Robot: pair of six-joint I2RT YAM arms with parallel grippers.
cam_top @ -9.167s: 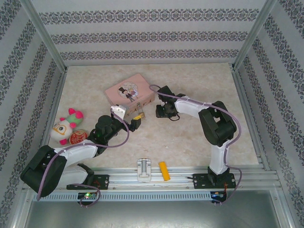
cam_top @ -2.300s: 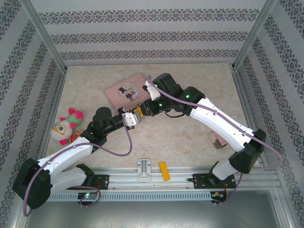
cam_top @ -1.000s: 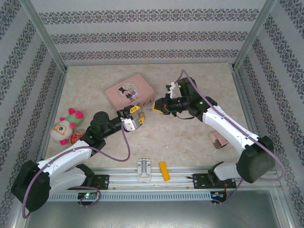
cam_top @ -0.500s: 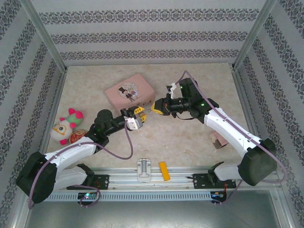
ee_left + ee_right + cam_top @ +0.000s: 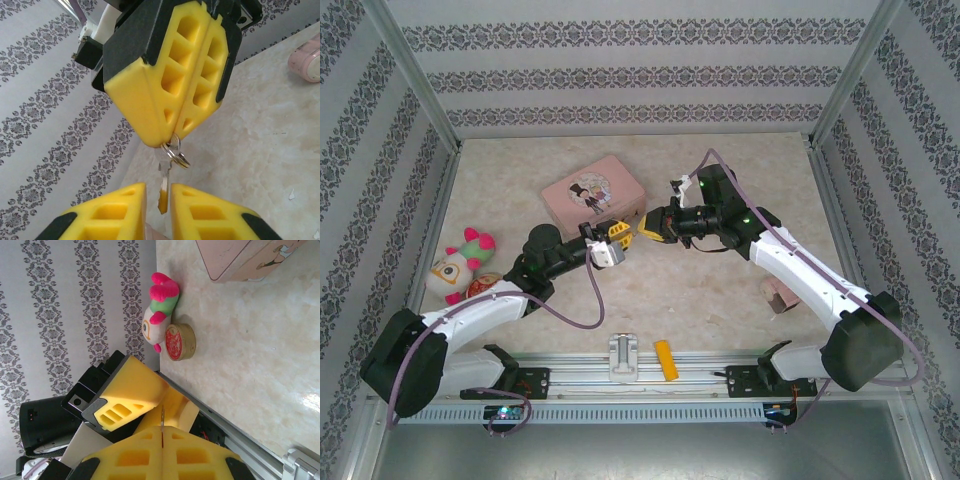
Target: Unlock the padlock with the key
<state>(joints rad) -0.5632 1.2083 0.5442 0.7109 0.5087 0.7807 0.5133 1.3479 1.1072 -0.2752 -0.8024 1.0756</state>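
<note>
Key handover: right gripper [image 5: 172, 137], jaws clamped, dangles the key [image 5: 163, 174]; left gripper [image 5: 158, 191], jaws narrowly apart, must close on it.

Bottom edge: right gripper [image 5: 162, 434], yellow jaws pressed together, pinching thin key [image 5: 162, 417], sliver pointing up. Just beyond, left gripper [image 5: 159, 401], jaws flanking key tip. On marbled tabletop [image 5: 240, 340]: plush toy [image 5: 160, 310] just beside round gold tin [image 5: 179, 342]; pink tin [image 5: 245, 255] at top.
</note>
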